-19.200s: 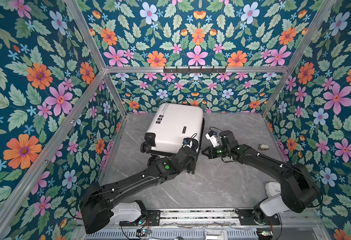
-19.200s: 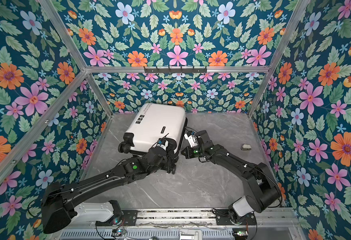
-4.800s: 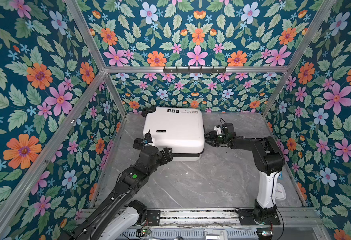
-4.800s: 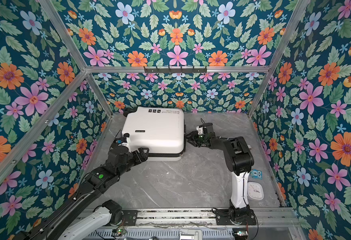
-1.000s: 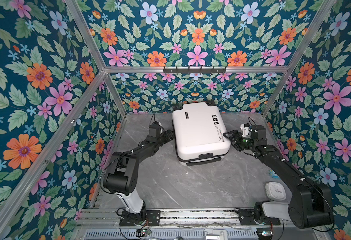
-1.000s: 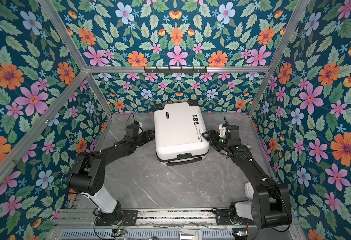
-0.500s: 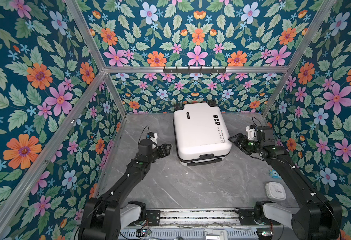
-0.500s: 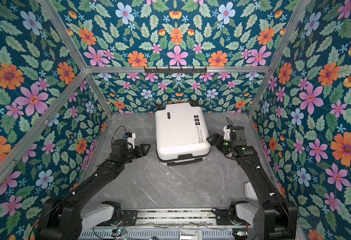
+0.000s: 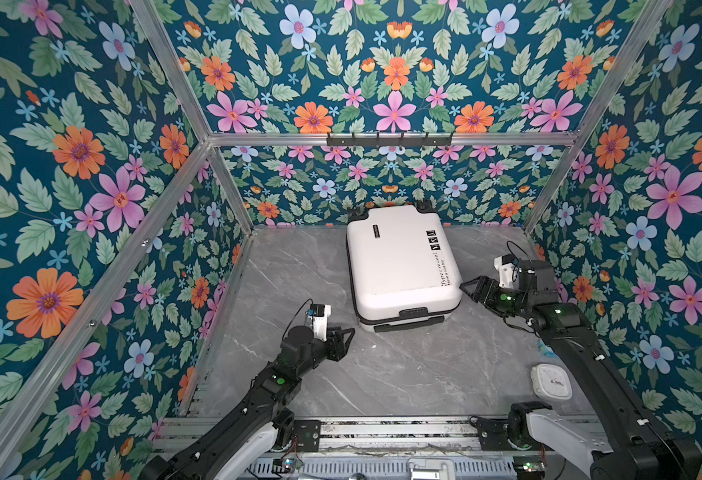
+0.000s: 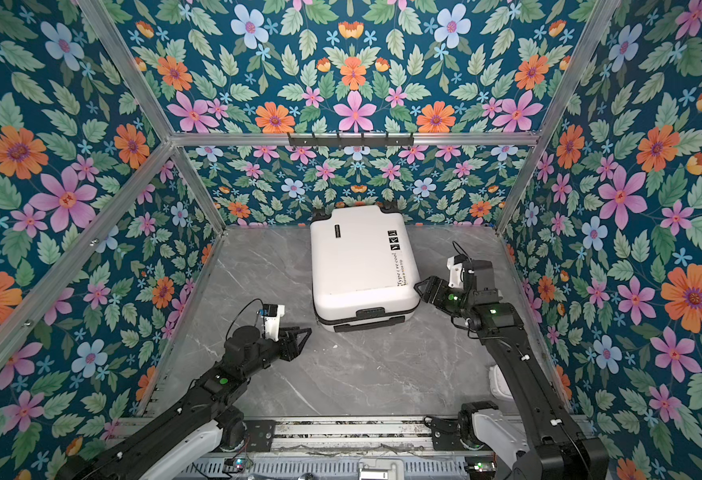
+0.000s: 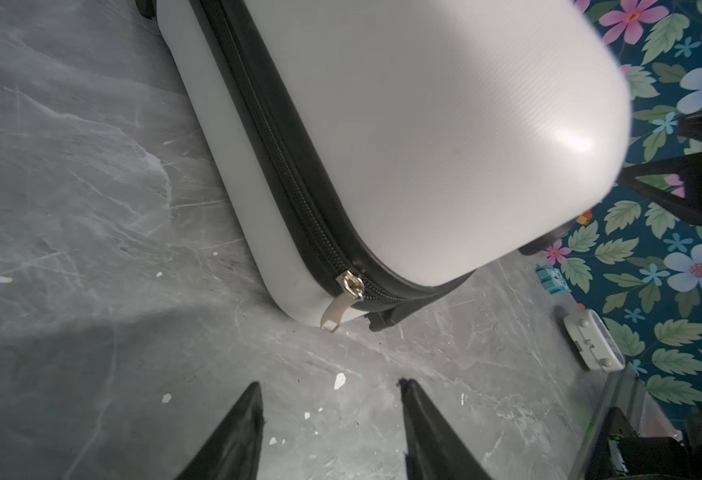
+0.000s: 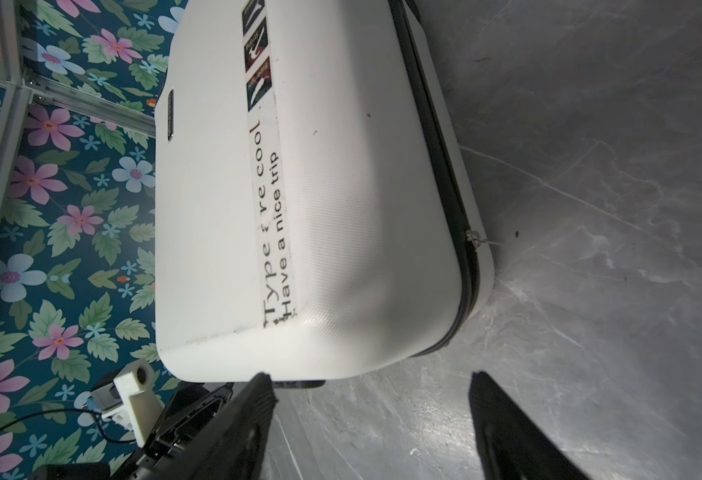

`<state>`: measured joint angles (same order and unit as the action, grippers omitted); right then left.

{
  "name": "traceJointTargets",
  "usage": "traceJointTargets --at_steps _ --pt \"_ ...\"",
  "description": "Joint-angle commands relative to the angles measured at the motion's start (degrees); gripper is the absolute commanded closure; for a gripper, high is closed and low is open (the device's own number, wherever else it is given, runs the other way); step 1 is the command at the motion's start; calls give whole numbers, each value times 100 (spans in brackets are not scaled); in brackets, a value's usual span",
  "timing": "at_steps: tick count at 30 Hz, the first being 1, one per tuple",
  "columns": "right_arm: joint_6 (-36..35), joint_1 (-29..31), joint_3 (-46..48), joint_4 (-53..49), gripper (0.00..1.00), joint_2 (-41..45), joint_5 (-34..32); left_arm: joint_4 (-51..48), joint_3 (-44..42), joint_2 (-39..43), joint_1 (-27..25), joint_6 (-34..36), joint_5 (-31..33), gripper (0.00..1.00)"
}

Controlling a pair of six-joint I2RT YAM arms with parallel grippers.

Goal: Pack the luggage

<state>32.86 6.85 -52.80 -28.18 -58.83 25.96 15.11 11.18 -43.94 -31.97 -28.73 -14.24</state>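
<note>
The luggage is a white hard-shell suitcase lying flat and closed near the back wall, handle end toward the front. My left gripper hovers in front of its front-left corner, apart from it. In the left wrist view the left gripper stands open over bare table, facing the zipper pull on the luggage. My right gripper stands open just off the front-right corner. In the right wrist view the right gripper holds nothing, close to the luggage.
A small white device lies at the front right of the marble table, with a small blue item beside the right arm. Floral walls enclose three sides. A black hook rail hangs on the back wall.
The left gripper has pulled back from the luggage's left side toward the front and its jaws have widened. The right gripper has drawn slightly away to the right. The luggage turned a lot.
</note>
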Motion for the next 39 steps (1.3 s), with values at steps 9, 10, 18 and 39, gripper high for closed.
traceJointTargets --at_steps 9,10,18,39 --pt "147 79 238 49 25 135 -14 1836 -349 -727 -292 942 395 61" --pt "150 73 239 73 25 130 -16 1879 -352 -803 -301 1001 404 62" --pt "260 72 258 217 25 40 74 2290 -178 -1544 -396 1222 484 70" --pt "343 78 403 329 25 56 147 2725 146 -2513 -520 1461 444 69"
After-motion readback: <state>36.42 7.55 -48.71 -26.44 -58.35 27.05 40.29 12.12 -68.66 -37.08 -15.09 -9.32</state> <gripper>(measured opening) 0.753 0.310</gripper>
